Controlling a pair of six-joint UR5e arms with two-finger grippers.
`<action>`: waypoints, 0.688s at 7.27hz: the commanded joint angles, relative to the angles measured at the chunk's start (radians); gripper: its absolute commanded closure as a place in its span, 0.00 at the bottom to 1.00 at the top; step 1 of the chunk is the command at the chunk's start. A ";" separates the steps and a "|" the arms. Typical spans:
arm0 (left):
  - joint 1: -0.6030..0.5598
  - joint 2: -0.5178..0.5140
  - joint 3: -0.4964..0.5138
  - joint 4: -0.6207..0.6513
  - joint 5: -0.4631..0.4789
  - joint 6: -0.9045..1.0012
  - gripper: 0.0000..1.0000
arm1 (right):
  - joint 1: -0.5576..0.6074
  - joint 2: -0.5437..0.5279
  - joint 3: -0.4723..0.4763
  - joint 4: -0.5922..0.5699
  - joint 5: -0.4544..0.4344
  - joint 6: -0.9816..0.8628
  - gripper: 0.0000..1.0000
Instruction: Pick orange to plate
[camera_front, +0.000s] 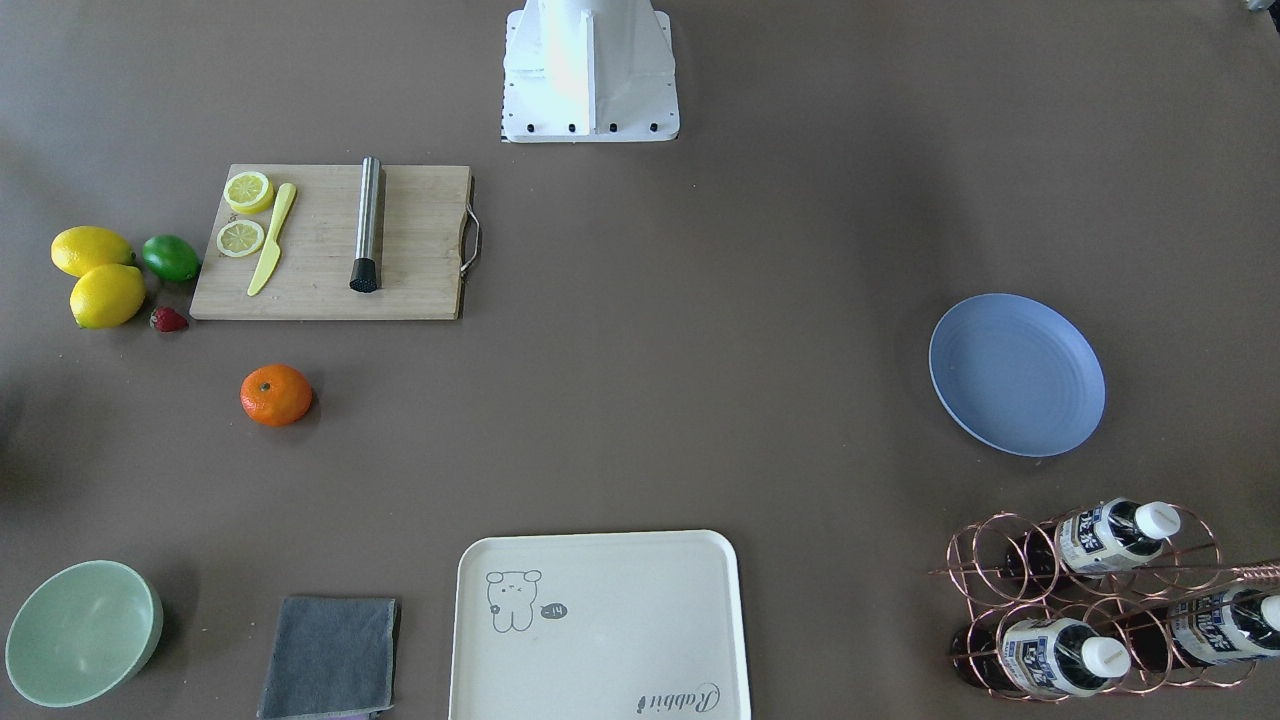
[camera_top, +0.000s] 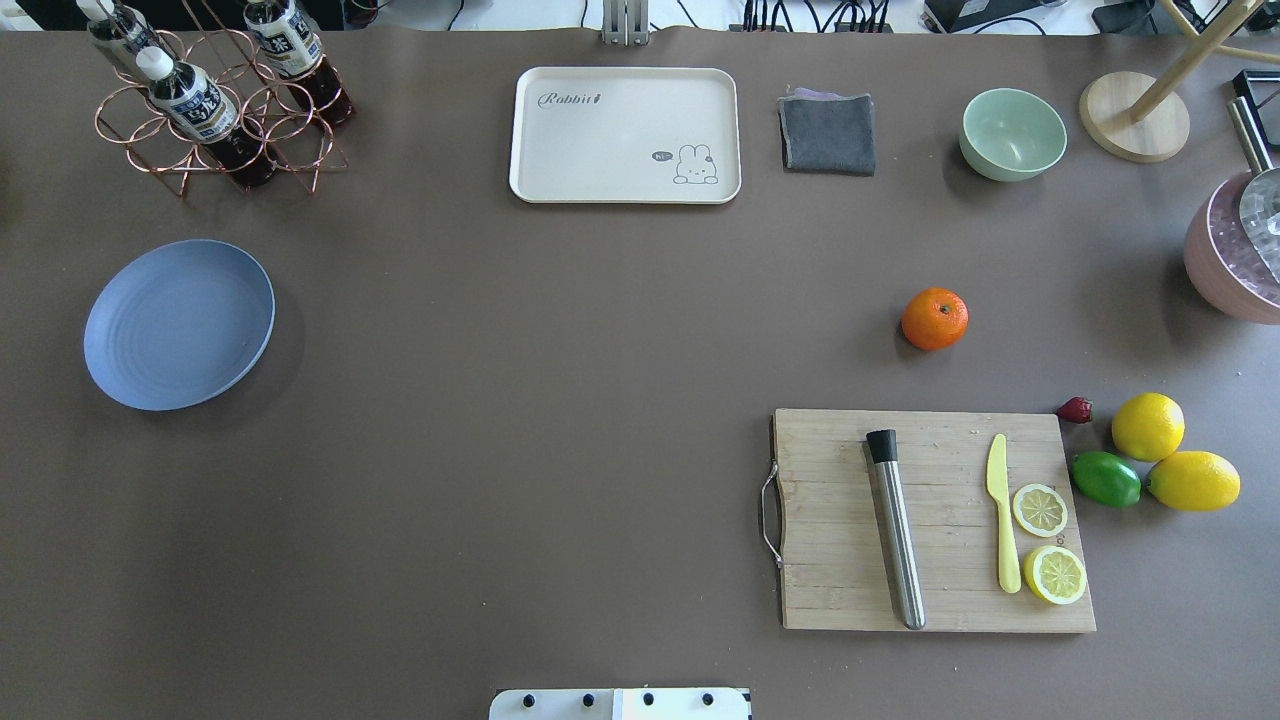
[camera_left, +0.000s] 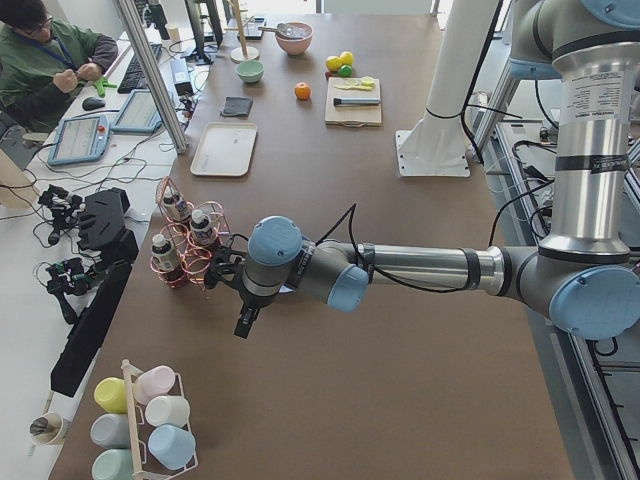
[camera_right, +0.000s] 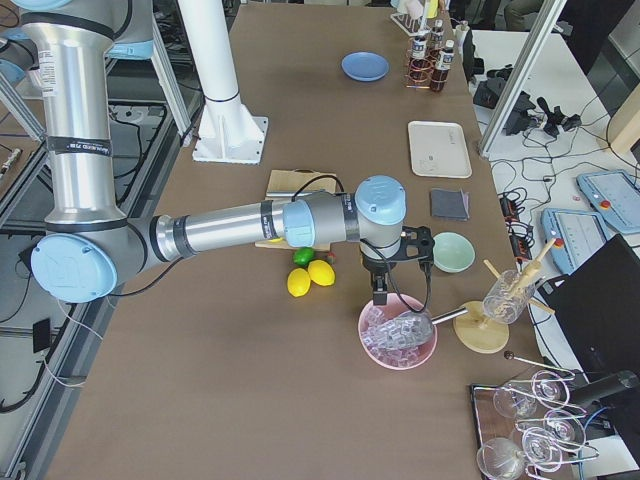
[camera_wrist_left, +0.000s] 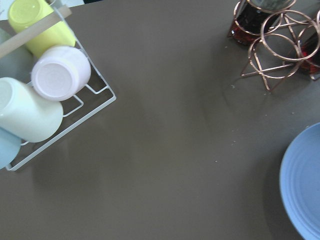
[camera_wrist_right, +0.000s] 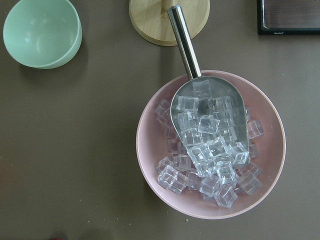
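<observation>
Orange-skinned and ungrasped, the orange (camera_top: 934, 319) sits far from the plate (camera_top: 179, 323) — the right gripper (camera_right: 379, 296), its opening impossible to tell, should reach it first.

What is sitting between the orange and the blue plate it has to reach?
Nothing visible. The orange and the plate have only bare table between them; the cutting board and the tray lie off to either side.
</observation>
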 joint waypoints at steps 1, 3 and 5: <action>0.094 -0.007 0.018 -0.165 -0.041 -0.196 0.02 | -0.021 0.028 0.014 0.000 0.000 0.042 0.00; 0.237 -0.007 0.109 -0.455 -0.031 -0.450 0.02 | -0.058 0.067 0.014 0.000 0.000 0.117 0.00; 0.353 -0.018 0.161 -0.557 0.058 -0.543 0.02 | -0.068 0.087 0.014 0.000 -0.005 0.156 0.00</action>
